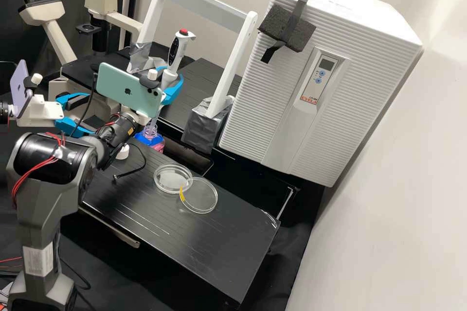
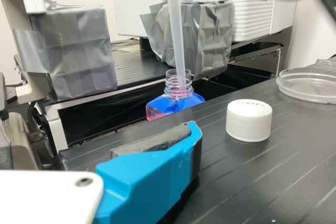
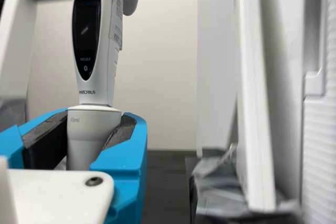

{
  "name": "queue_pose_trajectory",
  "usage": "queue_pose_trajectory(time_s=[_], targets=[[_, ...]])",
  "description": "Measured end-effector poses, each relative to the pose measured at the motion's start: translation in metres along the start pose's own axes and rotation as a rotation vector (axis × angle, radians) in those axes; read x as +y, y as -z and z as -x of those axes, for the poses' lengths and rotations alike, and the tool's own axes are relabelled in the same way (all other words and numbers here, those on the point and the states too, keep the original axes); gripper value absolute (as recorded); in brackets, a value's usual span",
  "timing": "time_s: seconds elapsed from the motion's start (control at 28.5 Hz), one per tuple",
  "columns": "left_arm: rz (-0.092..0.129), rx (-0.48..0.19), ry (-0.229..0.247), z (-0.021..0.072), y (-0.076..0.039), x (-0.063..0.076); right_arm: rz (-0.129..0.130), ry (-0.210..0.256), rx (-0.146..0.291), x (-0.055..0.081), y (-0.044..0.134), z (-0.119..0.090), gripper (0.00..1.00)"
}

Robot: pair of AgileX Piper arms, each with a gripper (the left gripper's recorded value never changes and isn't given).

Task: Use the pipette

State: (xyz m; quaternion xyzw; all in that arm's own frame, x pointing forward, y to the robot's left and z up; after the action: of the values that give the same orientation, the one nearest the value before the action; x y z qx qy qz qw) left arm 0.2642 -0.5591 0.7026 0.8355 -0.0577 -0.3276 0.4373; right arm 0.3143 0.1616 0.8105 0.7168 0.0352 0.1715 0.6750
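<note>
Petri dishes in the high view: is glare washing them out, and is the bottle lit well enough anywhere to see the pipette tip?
High view: no glare on the petri dishes; their clear rims stand out against the black bench. Left wrist view: the bottle is evenly lit, its pink liquid bright, and the pipette tip shows plainly inside its neck.

Glossy white plastic pipette (image 3: 97, 40), matt black ribbed bench (image 1: 219, 243).
</note>
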Motion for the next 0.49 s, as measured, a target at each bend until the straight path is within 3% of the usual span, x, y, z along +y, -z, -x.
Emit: queue_pose_trajectory(time_s=[0.25,0.32,0.49], targets=[[0.007,0.004,0.018,0.0033,0.0,-0.005,-0.029,-0.075,0.067,0.031,0.021,0.005,0.0],[0.011,0.004,0.02,0.0036,0.0,-0.005,-0.057,-0.095,0.09,0.044,0.028,0.008,0.0],[0.014,0.004,0.02,0.0036,0.0,-0.005,-0.089,-0.135,0.129,0.07,0.032,0.021,0.0]])
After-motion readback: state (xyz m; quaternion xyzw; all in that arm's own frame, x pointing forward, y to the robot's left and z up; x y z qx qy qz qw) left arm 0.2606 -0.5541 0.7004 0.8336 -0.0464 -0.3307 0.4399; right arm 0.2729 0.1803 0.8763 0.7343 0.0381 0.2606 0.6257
